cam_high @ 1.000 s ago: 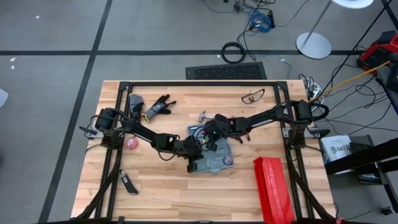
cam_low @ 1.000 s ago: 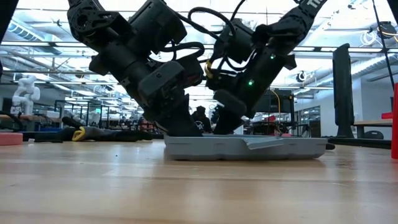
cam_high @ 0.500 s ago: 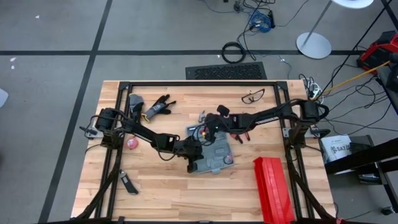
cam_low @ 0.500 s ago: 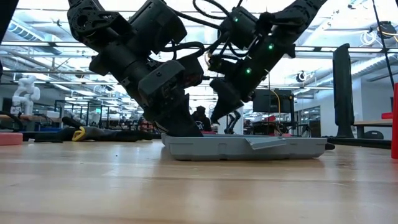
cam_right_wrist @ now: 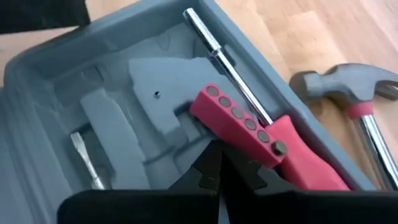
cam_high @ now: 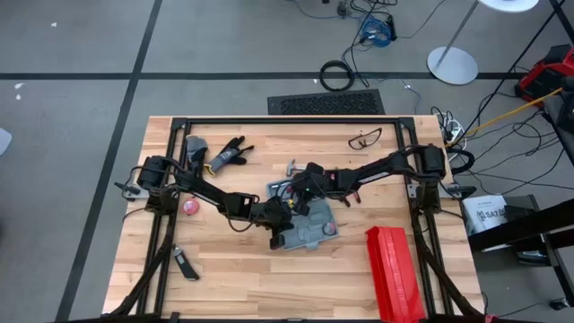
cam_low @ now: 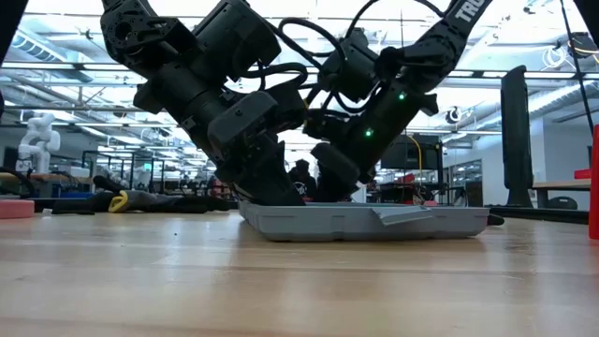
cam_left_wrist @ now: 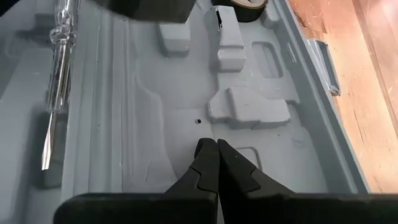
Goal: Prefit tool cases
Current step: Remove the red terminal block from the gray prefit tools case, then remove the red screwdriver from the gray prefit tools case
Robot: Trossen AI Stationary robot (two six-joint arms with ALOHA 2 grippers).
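The right gripper (cam_right_wrist: 219, 163), fingers pressed shut on nothing, hovers over a red-handled screwdriver with a chrome shaft (cam_right_wrist: 261, 134) lying slantwise across the flat blue-grey plastic tool case (cam_high: 308, 226) — apparently not seated in its slot. The left gripper (cam_left_wrist: 216, 163), also closed and empty, points down into the case's grey moulded tray near a clear-handled screwdriver (cam_left_wrist: 57, 74) already bedded. The case sits mid-table on the wooden table (cam_high: 233, 278); a hammer (cam_right_wrist: 348, 93) lies just beside it. The step looks like nudging the red driver home; next calls for pressing it level into its recess.
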